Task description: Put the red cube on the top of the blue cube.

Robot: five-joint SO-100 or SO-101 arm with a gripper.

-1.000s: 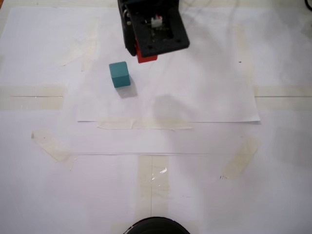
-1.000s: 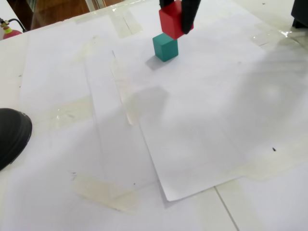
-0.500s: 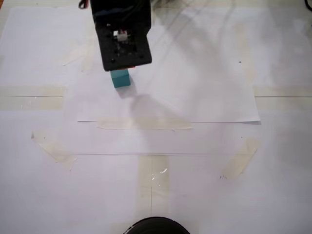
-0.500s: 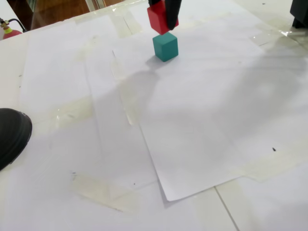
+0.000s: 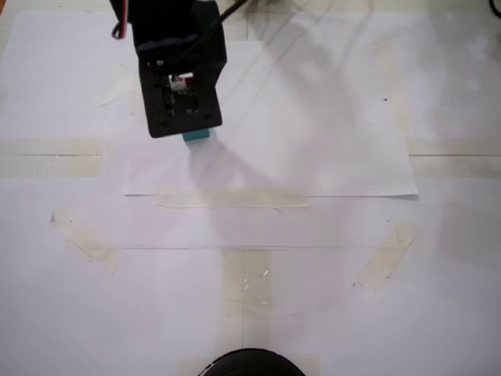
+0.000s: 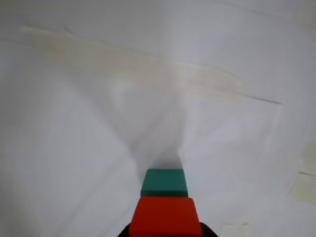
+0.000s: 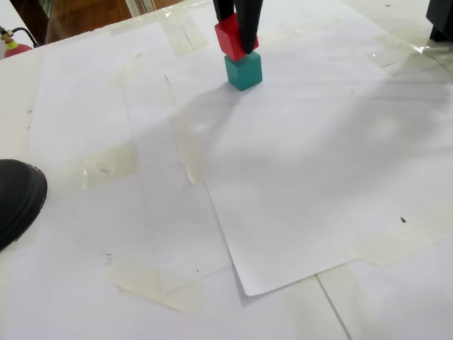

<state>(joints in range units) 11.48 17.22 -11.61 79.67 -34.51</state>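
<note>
- We see a table (image 7: 64, 92) covered in white paper sheets (image 7: 311, 163) held down with strips of clear tape (image 5: 227, 199); the same paper fills the wrist view.
- A dark rounded object (image 7: 18, 198) sits at the left edge of a fixed view, well apart from the cubes; we can't tell what it is.
- The arm's black wrist block (image 5: 182, 98) hides nearly all of the stack in a fixed view from above.
- The gripper (image 7: 237, 39) comes down from the top edge, fingers closed on the red cube (image 7: 231, 37), one dark finger (image 7: 248, 28) across its right face.
- The red cube sits tilted right above the blue cube (image 7: 243, 69), lower edge at or touching the teal top; we can't tell if it rests fully.
- In the wrist view the red cube (image 6: 165, 216) is at the bottom, the blue cube (image 6: 164, 182) just beyond it.
- Only a teal sliver of the blue cube (image 5: 197, 136) shows under the wrist block; it stands on the upper paper sheet.
</note>
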